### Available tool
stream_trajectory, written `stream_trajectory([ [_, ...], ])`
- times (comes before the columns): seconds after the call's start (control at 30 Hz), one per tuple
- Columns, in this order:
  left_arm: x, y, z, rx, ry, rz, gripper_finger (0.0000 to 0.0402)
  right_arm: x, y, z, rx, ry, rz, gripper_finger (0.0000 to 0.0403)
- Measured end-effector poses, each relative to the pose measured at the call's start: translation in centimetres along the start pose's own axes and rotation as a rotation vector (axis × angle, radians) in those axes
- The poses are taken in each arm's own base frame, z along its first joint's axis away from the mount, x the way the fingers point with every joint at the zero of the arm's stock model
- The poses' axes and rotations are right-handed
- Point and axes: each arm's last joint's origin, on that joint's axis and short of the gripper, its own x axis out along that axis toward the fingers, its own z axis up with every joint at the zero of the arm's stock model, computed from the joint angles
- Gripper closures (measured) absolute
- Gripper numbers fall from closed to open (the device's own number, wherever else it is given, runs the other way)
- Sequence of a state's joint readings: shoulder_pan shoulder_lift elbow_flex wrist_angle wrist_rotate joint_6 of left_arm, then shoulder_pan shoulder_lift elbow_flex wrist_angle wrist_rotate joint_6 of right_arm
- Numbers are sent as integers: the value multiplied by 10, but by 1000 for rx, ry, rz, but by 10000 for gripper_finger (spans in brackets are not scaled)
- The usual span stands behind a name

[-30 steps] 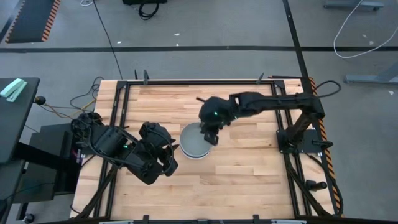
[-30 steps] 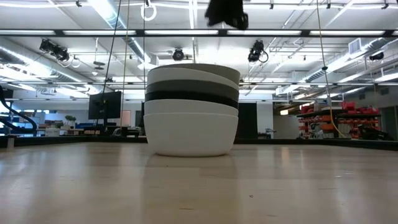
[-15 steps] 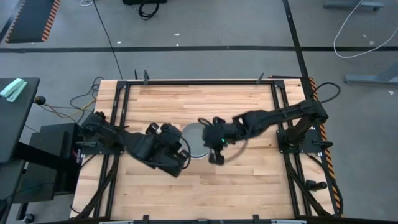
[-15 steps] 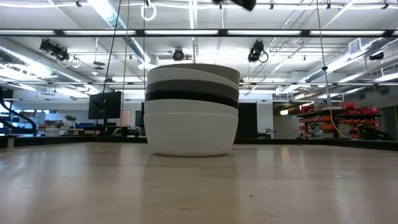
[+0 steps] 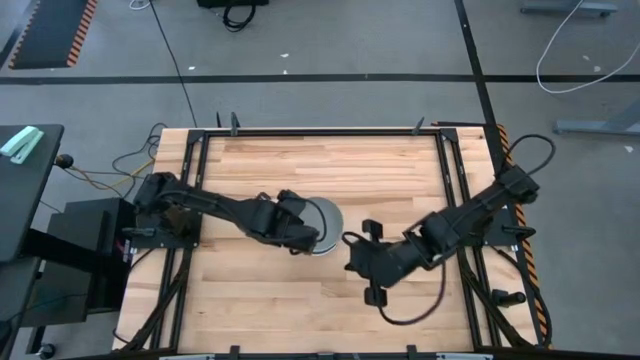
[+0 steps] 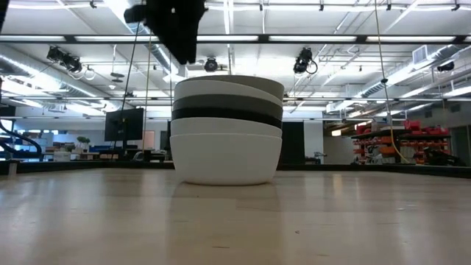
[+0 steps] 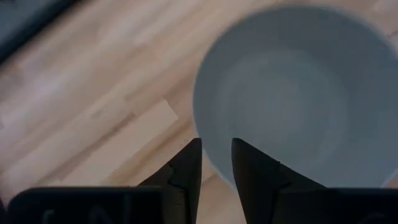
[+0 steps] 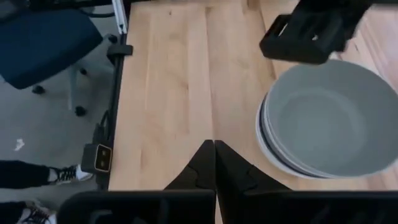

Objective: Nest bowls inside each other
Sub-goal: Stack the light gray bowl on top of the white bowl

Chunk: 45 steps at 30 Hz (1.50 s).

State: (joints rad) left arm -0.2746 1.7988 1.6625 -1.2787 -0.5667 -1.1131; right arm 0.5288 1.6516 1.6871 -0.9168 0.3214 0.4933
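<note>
Within the last second the right pincer (image 5: 368,268) has pulled away from above the bowls (image 5: 322,227) and now sits well apart from them toward the tabletop's (image 5: 400,165) near edge, fingers pressed together and empty. Meanwhile the left pincer (image 5: 303,235) has swung in over the stack's rim, its fingers (image 7: 186,171) a narrow gap apart and holding nothing (perhaps to tidy the pile). The nesting looks essentially done. The stack stands mid-tabletop: white lowest, then black, grey and pale bands, the top bowl sitting slightly askew.
</note>
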Motion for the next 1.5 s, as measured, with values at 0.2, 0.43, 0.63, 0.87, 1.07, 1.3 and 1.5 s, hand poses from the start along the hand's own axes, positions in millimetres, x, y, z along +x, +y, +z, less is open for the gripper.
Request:
stream_trajectory([
  [0.2,25,2,-7,-9,76,-2,318,-12,21,-12,-9,-35,-7,401],
  [0.43,36,-1,-8,-42,103,-52,328,-17,30,-17,-8,-46,5,401],
  [0.63,37,-1,-8,-45,131,-60,335,-17,31,-17,-1,-51,4,402],
  [0.87,39,-2,-10,-48,167,-65,335,-18,32,-18,-1,-53,6,402],
  [1.07,39,-2,-11,-64,166,-59,344,-19,35,-20,-5,-57,8,402],
  [1.3,35,-2,-8,-80,149,-68,345,-20,36,-20,-12,-61,-1,402],
  [1.5,33,-1,-6,-82,137,-69,344,-13,24,-17,-34,-57,-63,402],
])
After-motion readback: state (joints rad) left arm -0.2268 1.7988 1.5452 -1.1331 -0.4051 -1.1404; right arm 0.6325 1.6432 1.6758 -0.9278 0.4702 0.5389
